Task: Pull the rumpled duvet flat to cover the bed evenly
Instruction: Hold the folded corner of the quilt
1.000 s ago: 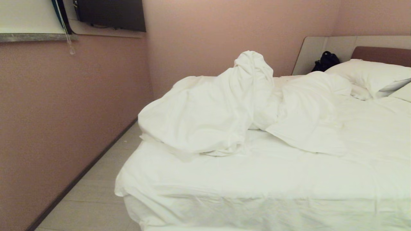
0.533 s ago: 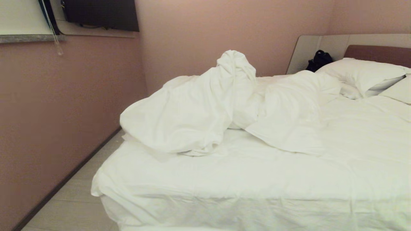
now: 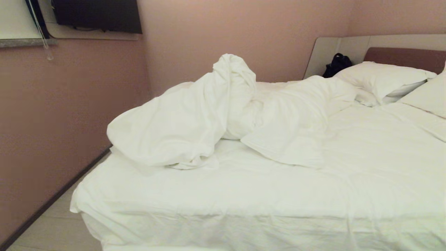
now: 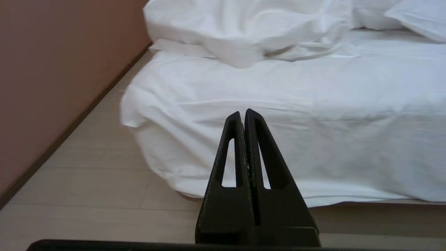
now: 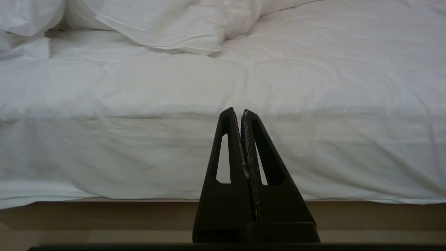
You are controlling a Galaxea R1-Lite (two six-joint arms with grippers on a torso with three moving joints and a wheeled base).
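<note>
The duvet (image 3: 195, 118) sits bunched in a tall heap on the far left half of the bed (image 3: 244, 195), one flap spilling toward the middle, the near sheet bare. Two pillows (image 3: 379, 80) lie against the headboard (image 3: 400, 52), and beside them there's a dark object, possibly a bag (image 3: 336, 64). The left end effector (image 4: 244, 113) hangs off the bed's near corner, fingers pressed together and empty. The right end effector (image 5: 237, 111) faces the bed's side, likewise pressed together.
</note>
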